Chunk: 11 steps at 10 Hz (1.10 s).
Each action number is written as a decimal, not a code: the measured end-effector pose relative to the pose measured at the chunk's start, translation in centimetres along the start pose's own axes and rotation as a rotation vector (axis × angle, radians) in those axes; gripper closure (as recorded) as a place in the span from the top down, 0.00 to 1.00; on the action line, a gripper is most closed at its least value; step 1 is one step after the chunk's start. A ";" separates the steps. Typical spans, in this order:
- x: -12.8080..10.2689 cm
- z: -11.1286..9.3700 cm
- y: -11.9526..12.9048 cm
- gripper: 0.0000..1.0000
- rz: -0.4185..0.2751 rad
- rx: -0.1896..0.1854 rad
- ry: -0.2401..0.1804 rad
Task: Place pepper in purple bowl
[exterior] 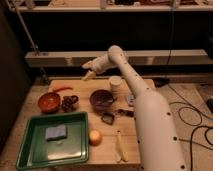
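The pepper (pixel 62 89) is slim and red-orange and lies on the wooden table near its back left, just behind the orange-red bowl (pixel 48 101). The purple bowl (pixel 102 99) stands in the middle of the table, dark and glossy inside. My gripper (pixel 89 75) hangs over the table's back edge. It is to the right of the pepper, above it, and behind and left of the purple bowl. It holds nothing that I can see.
A white cup (pixel 116 83) stands behind the purple bowl. A dark lumpy object (pixel 70 103) sits beside the orange-red bowl. A green tray (pixel 30 150) with a blue sponge (pixel 55 132) is front left. A round orange fruit (pixel 95 136), a banana (pixel 120 148) and small dark packets (pixel 108 118) lie in front.
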 end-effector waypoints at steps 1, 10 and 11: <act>-1.1 0.6 0.2 0.61 -0.051 0.003 -0.015; 0.1 3.3 0.6 0.61 0.133 -0.153 0.075; 0.4 5.0 0.9 0.61 0.141 -0.161 0.103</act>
